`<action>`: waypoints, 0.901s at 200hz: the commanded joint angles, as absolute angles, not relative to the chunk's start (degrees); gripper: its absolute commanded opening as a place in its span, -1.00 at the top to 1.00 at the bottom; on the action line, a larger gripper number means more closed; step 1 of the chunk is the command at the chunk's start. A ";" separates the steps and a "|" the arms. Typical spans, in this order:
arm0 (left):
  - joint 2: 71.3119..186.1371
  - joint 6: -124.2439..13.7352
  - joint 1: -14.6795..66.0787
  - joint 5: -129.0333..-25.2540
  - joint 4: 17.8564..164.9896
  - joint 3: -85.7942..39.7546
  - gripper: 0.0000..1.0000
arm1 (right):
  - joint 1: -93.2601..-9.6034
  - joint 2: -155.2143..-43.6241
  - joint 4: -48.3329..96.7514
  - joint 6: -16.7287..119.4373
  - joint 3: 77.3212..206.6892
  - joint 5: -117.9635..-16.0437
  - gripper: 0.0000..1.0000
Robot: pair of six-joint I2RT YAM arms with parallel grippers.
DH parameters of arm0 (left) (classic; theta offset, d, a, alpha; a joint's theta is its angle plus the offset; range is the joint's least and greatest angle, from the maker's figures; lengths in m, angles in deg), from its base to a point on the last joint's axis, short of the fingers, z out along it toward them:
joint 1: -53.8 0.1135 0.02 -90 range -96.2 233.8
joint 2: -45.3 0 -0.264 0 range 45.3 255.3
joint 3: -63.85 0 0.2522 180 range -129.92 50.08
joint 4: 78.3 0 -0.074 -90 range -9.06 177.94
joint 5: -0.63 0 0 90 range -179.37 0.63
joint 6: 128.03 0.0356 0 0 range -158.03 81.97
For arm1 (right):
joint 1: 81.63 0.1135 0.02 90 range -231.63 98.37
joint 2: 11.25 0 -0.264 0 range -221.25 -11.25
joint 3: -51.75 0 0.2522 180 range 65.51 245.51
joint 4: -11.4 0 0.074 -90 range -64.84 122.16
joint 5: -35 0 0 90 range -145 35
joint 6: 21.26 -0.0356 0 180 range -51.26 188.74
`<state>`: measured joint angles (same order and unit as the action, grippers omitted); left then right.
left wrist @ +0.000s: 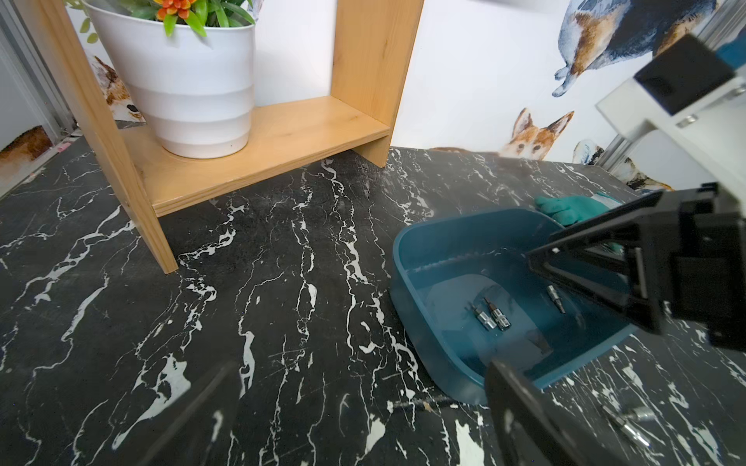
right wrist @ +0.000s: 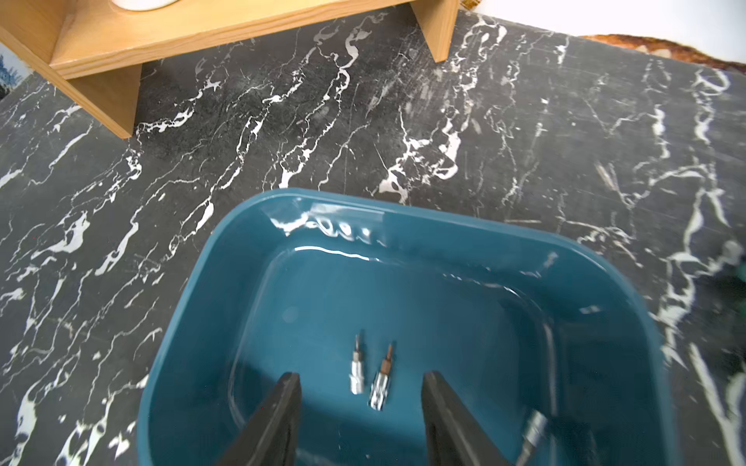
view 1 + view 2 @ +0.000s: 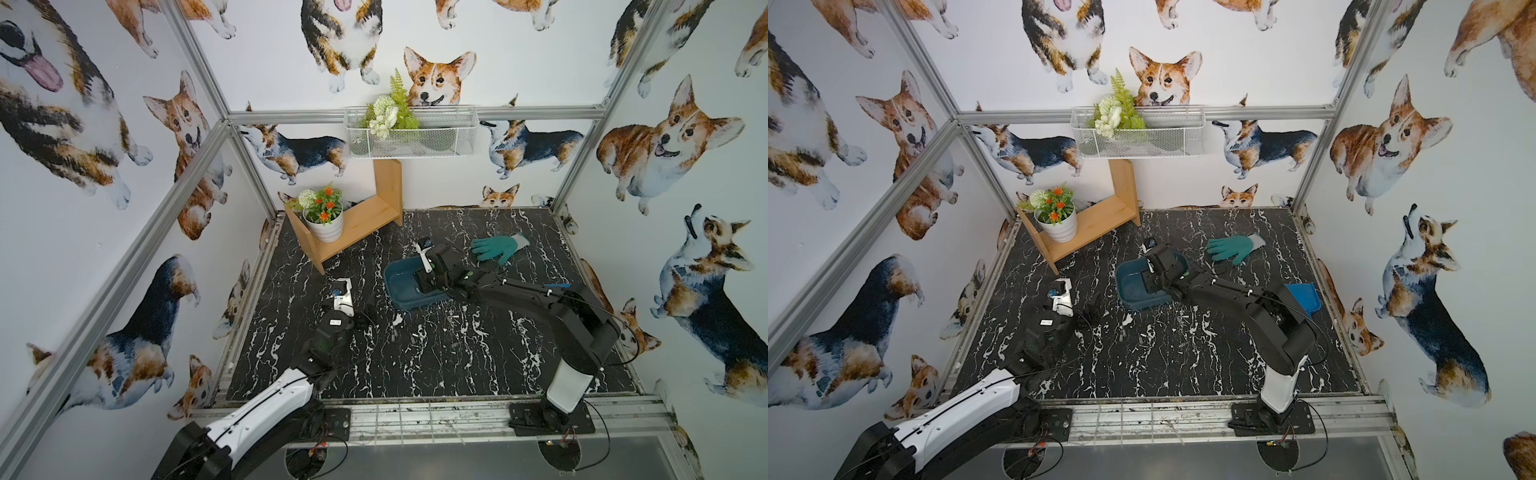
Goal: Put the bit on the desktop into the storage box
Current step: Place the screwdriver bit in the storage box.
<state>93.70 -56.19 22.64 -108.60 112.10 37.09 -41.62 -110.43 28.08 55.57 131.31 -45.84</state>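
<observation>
The teal storage box (image 3: 392,286) stands mid-desktop (image 3: 478,374). My right gripper (image 2: 361,377) hangs open over its inside with nothing between its fingers. Two silver bits (image 2: 357,369) (image 2: 381,383) lie side by side on the box floor below it, and a third bit (image 2: 533,435) shows blurred near the box wall. Several more small bits (image 3: 455,319) (image 3: 413,334) lie on the marble in front of the box. My left gripper (image 1: 359,383) is wide open and empty, low over the desktop left of the box (image 1: 424,322).
A wooden shelf (image 3: 357,224) with a white flower pot (image 3: 324,226) stands at the back left. A green glove (image 3: 498,249) lies behind the box. A blue dustpan (image 3: 1304,297) sits at the right, partly under my right arm. A wire basket (image 3: 411,133) hangs on the back wall.
</observation>
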 commanded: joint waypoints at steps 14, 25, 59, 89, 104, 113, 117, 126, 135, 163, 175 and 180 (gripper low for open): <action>94.08 -55.71 22.69 -108.14 113.95 36.73 -1.00 | -41.64 -101.55 28.15 54.02 123.92 -44.92 -0.09; 94.23 -55.70 22.69 -107.96 113.96 36.57 -1.00 | -41.62 -97.90 28.15 53.46 120.54 -45.13 -0.09; 94.64 -55.66 22.69 -107.62 114.08 36.61 -1.00 | -41.64 -87.76 31.43 51.64 112.27 -45.96 -0.09; 95.01 -55.53 22.69 -107.53 114.04 36.44 -1.00 | -41.56 -80.04 35.00 49.31 106.50 -48.54 -0.10; 95.18 -55.53 22.69 -107.81 114.13 36.46 -1.00 | -41.48 -77.25 36.34 47.99 104.15 -49.84 -0.11; 95.40 -55.53 22.69 -107.99 114.10 36.46 -1.00 | -41.47 -76.10 36.84 47.44 102.87 -50.16 -0.11; 95.54 -55.59 22.69 -108.00 114.13 36.40 -1.00 | -41.47 -75.81 37.01 47.23 102.29 -50.24 -0.11; 95.80 -55.61 22.69 -108.09 114.05 36.27 -1.00 | -41.44 -75.77 37.11 46.91 101.28 -50.13 -0.11; 96.03 -55.62 22.69 -108.00 114.03 36.12 -1.00 | -41.47 -74.28 37.11 46.67 100.54 -49.87 -0.11; 96.79 -55.70 22.69 -108.09 114.00 35.92 -1.00 | -41.47 -74.97 35.62 45.85 98.69 -49.88 -0.10; 96.96 -55.70 22.69 -108.24 113.87 35.77 -1.00 | -41.47 -77.22 34.33 45.40 98.06 -50.63 -0.10; 97.05 -55.74 22.70 -108.27 113.87 35.76 -1.00 | -41.47 -77.85 33.81 45.28 97.93 -51.03 -0.09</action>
